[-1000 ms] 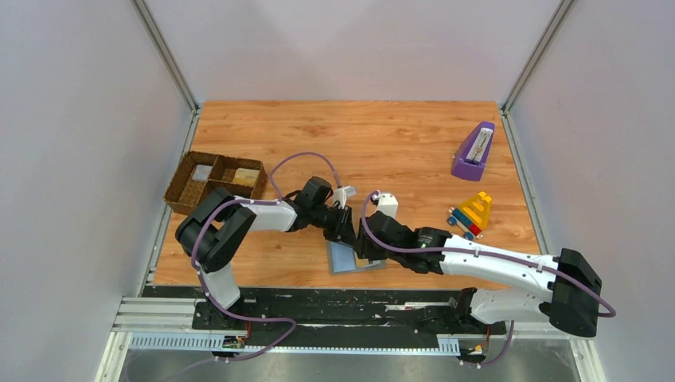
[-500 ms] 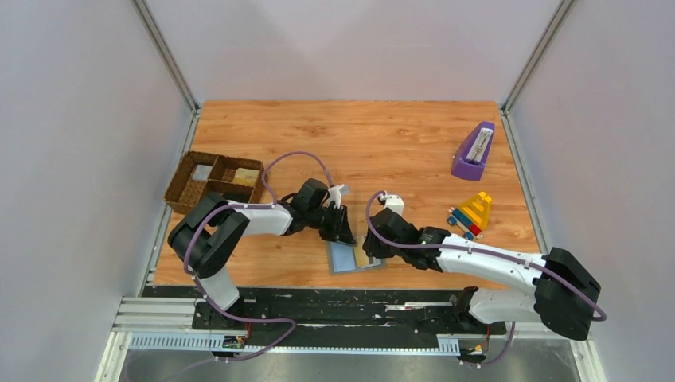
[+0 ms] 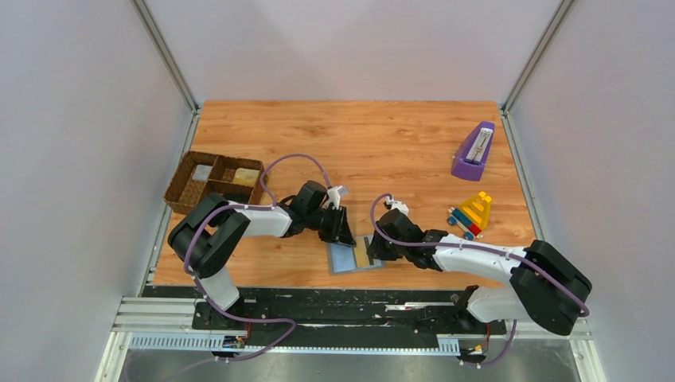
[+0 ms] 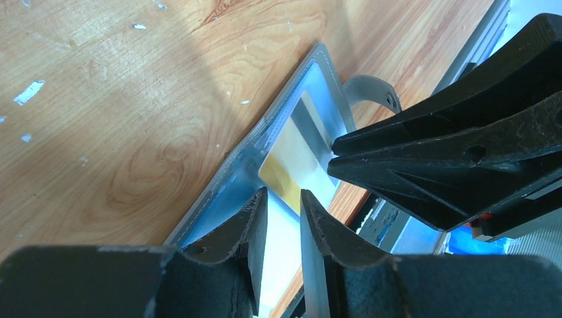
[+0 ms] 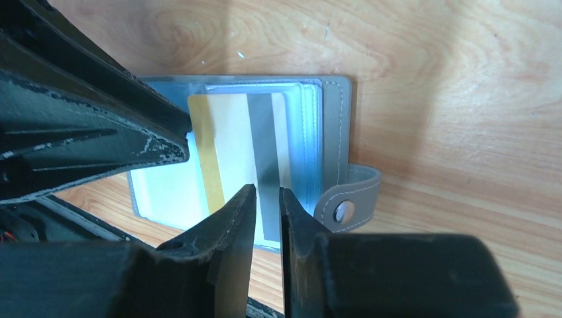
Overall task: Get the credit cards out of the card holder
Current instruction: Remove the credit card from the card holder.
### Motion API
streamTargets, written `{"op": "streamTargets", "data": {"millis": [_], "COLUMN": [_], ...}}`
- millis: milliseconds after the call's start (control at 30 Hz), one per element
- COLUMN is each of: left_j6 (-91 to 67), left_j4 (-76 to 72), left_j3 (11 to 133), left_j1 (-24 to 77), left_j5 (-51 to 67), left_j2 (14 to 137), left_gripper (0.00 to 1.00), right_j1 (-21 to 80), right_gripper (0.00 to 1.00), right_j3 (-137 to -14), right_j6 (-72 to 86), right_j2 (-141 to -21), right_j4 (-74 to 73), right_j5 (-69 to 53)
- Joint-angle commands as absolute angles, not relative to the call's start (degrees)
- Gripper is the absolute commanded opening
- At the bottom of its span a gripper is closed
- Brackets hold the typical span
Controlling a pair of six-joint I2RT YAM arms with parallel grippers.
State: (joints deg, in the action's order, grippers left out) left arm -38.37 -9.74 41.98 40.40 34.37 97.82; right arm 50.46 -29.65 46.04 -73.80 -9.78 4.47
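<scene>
Both arms are in over the dark grey bifold card holder (image 3: 342,263). It lies open on the wooden table (image 3: 382,143) close to the near edge, pale blue-grey inside facing up. Its snap strap (image 5: 348,199) sticks out from one side.

One thin rectangular credit card (image 5: 232,152) lies flat on the panel nearest that strap, with a gold band along one edge, a cream middle and a grey stripe. I can't tell whether any of it sits inside the pocket.

The left gripper (image 4: 283,207) has its fingers drawn to a narrow gap. Nothing shows between them, only the pale panel showing through. Their tips hang right at the gold-banded edge of the card.

The right gripper (image 5: 267,197) comes in from the other side, its fingers also close together, and the grey stripe runs straight into the slit between them. Whether they actually pinch the card or only hover over it, I cannot tell. The two pairs of tips sit near each other, with the card between them.

Off at the left edge of the table, well apart, is a brown woven divided tray (image 3: 185,191). It holds a pale card (image 3: 203,171) in one compartment and a tan card (image 3: 248,176) in another.

Over on the right are a purple wedge-shaped object (image 3: 474,150) and a colourful block toy (image 3: 472,212).
</scene>
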Motion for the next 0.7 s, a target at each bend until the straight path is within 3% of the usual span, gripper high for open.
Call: {"op": "streamTargets", "data": {"millis": [0,667], "left_j6": [-38.7,-43.8], "left_j4": [-12.3,-13.4], "left_j3": [41.3,40.4], "left_j1": [41.1,43.5], "left_j5": [33.8,27.8], "left_j2": [96.2,97.8], "left_gripper": [0.33,0.34], "right_j1": [49.8,49.8], "right_gripper": [0.21,0.2], "right_j3": [-27.6,-24.9], "right_j6": [48.5,50.7], "right_j2": [-74.2,-72.4], "right_j4": [-6.8,-6.2], "right_j5": [3.1,3.2]}}
